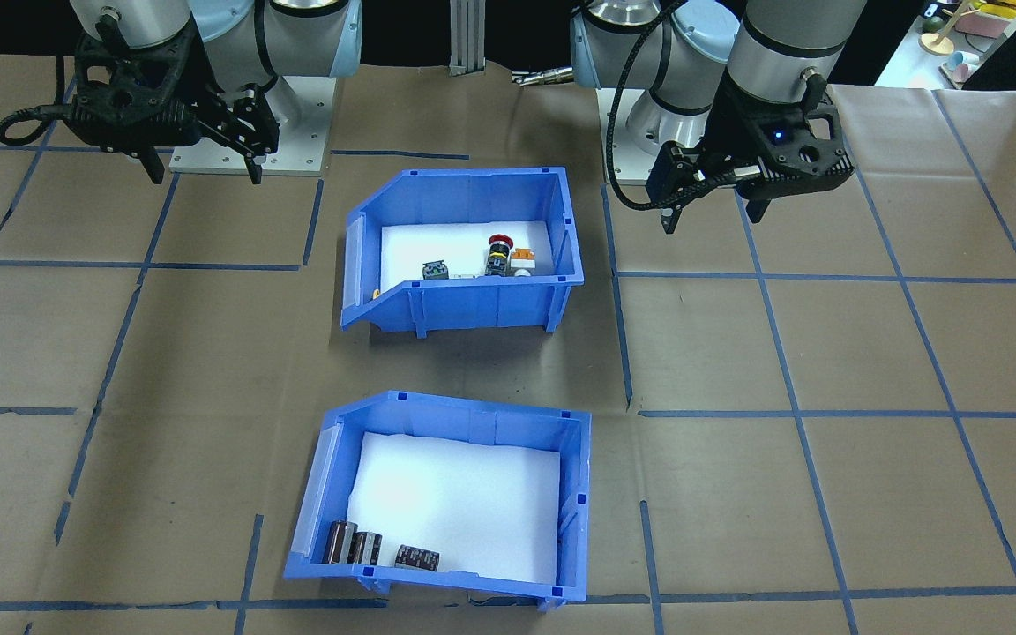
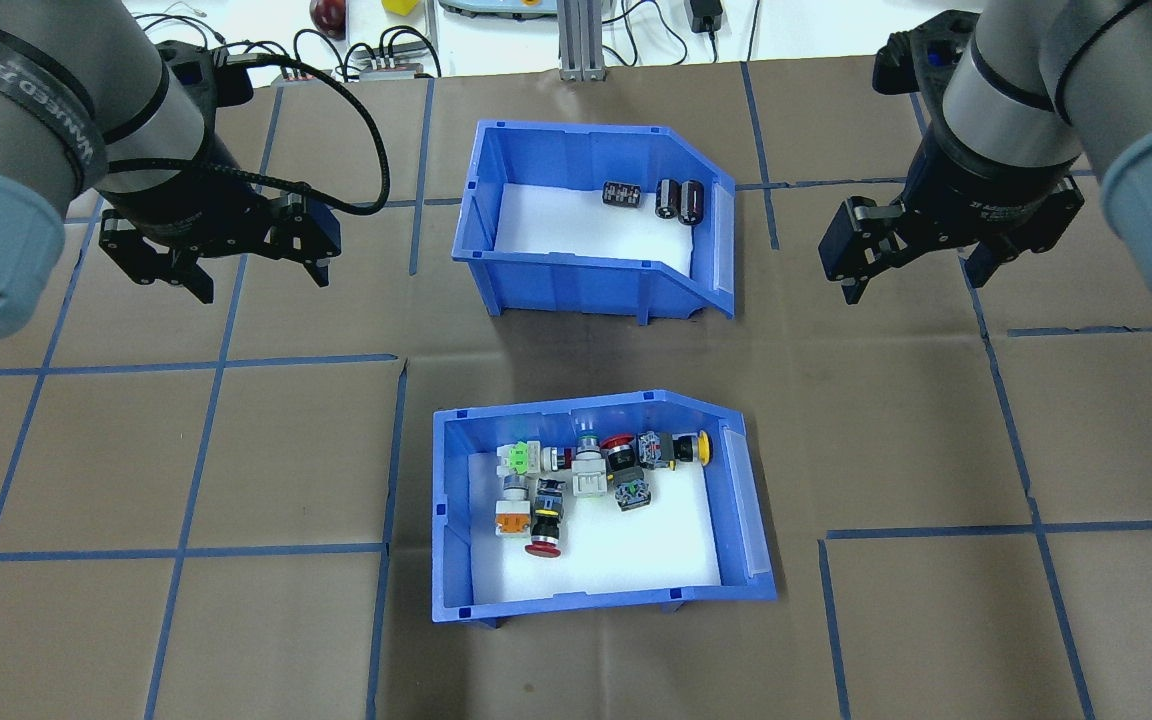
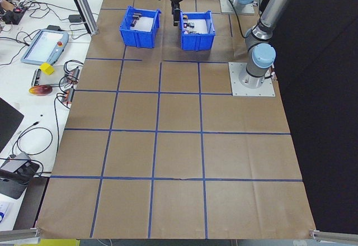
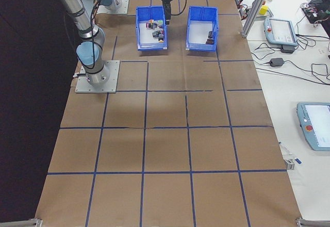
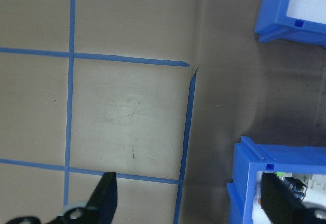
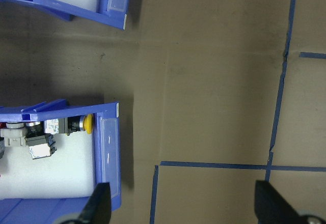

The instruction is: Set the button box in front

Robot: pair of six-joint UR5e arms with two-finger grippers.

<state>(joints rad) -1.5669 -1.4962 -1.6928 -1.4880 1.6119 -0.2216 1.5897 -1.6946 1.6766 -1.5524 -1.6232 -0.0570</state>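
The button box is a blue bin with a white liner and several coloured push-buttons. It sits on the table in the row nearer the robot. My left gripper hangs open and empty above the table, to the left of the two bins. On the other side my right gripper is also open and empty. Both stand apart from the box. The left wrist view catches the box's corner between the gripper fingers. The right wrist view shows its sloped front.
A matching blue bin holding dark cylinders stands just beyond the button box, a gap of brown paper between them. Blue tape lines grid the table. The arm bases are bolted at the robot's edge. A bench with tablets and cables lies past the far edge.
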